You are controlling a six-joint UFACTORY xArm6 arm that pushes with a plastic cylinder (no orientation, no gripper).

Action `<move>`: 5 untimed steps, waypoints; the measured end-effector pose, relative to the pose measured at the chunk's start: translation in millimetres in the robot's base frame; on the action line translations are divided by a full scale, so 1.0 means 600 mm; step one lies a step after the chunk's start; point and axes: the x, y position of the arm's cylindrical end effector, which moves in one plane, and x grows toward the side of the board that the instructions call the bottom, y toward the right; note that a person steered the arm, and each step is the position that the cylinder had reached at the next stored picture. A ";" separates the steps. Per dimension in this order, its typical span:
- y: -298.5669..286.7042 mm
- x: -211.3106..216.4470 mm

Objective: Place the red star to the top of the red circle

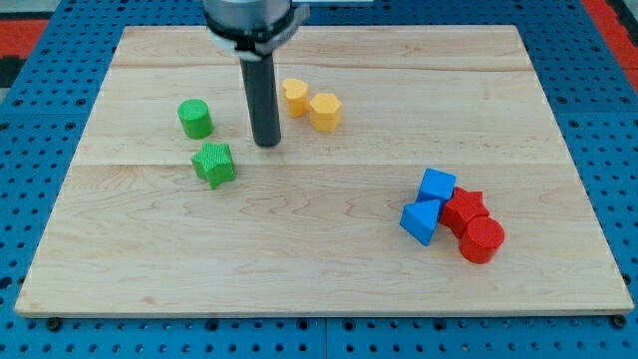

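Observation:
The red star (464, 208) lies at the view's lower right, touching the red circle (482, 240), which sits just below and to its right. The star is wedged between the blue cube (437, 185) above-left, the blue triangle (421, 220) to its left and the red circle. My tip (266, 143) rests on the board at upper centre-left, far from the red blocks, between the green star (214, 164) and the yellow blocks.
A green cylinder (195, 119) stands left of the tip. A yellow heart-like block (294, 96) and a yellow hexagon (325, 111) lie just right of the rod. The wooden board (329, 279) rests on a blue pegboard.

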 end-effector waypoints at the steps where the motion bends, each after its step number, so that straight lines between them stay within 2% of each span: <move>1: -0.036 0.087; 2: -0.129 0.061; 3: -0.170 0.004; 4: -0.165 0.022; 5: -0.116 0.082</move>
